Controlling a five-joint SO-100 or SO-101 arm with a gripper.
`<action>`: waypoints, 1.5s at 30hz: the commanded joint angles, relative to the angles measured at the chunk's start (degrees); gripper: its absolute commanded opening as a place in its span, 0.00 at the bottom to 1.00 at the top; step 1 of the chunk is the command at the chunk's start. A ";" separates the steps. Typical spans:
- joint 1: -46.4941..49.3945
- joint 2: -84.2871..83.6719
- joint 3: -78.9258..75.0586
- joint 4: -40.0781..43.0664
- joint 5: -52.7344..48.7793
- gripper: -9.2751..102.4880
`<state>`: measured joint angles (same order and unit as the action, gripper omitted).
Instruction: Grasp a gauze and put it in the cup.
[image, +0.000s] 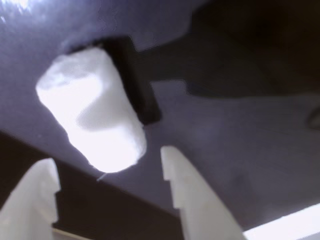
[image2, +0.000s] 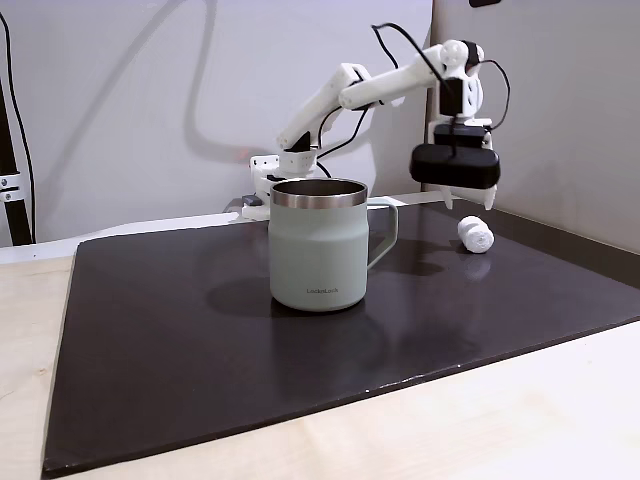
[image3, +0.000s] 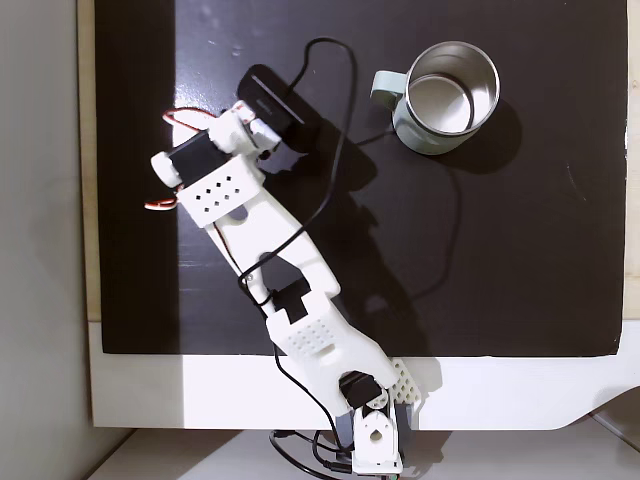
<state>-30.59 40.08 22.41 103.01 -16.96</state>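
The gauze (image: 92, 110), a small white roll, lies on the black mat (image: 240, 150) just ahead of my two white fingertips (image: 190, 185). My gripper (image: 107, 157) is open, its jaws spread wider than the roll and not touching it. In a fixed view the gripper (image2: 465, 203) hangs a little above the gauze (image2: 476, 235) at the mat's far right. The cup (image2: 318, 245), a sage-green mug with a steel rim, stands upright mid-mat, well to the left of the gauze. From above, the cup (image3: 400, 115) stands at the top right, and the arm (image3: 215, 185) covers the gauze.
The black mat (image2: 200, 340) covers most of the pale wooden table (image2: 560, 420). A black cable (image3: 340, 150) trails from the wrist camera across the mat between the arm and the cup. A wall stands close behind the gauze at the right.
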 joint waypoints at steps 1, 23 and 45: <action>-0.35 -1.23 -5.80 0.53 -0.88 0.30; -2.64 -13.36 -13.89 0.44 -1.23 0.24; 1.05 2.37 -7.12 0.53 1.32 0.09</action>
<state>-31.46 33.93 15.12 103.01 -16.52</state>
